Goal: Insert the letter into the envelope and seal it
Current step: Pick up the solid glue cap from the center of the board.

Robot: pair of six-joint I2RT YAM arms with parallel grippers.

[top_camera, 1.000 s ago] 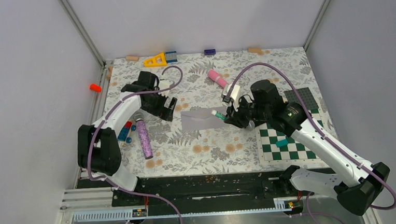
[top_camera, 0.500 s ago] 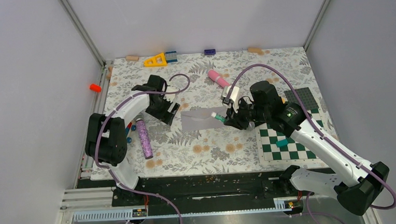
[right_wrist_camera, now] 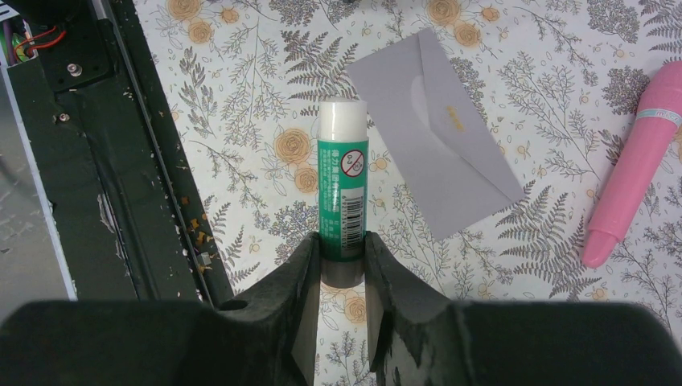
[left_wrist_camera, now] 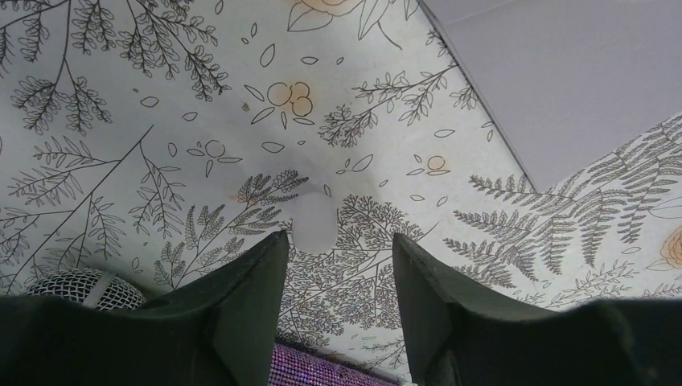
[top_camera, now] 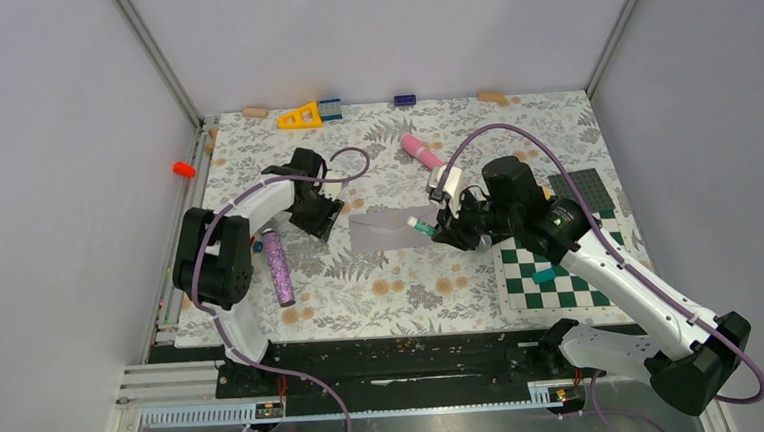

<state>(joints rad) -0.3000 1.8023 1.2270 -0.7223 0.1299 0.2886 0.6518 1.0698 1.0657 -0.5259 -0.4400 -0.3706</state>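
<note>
The pale grey envelope (top_camera: pixel 389 231) lies flat mid-table, also seen in the right wrist view (right_wrist_camera: pixel 438 133) and at the top right of the left wrist view (left_wrist_camera: pixel 579 72). The letter is out of view. My right gripper (top_camera: pixel 439 229) hovers over the envelope's right end, shut on a green glue stick (right_wrist_camera: pixel 343 181) with a white cap; its jaws (right_wrist_camera: pixel 344 245) clamp the stick's base. Just left of the envelope, my left gripper (top_camera: pixel 325 217) is down at the table, open (left_wrist_camera: pixel 338 241) with nothing between its fingers. A small white round piece (left_wrist_camera: pixel 314 223) lies just ahead of its left fingertip.
A purple glitter tube (top_camera: pixel 278 266) lies on the near side of the left gripper. A pink tube (top_camera: pixel 419 151) lies beyond the envelope. The checkerboard mat (top_camera: pixel 563 290) and a dark baseplate (top_camera: pixel 582 192) are at the right. Small blocks, a yellow triangle (top_camera: pixel 301 116) among them, line the back edge.
The left arm has swung in and its gripper has shifted slightly, with its jaws narrowing from wide open. The right arm and glue stick have not moved.
</note>
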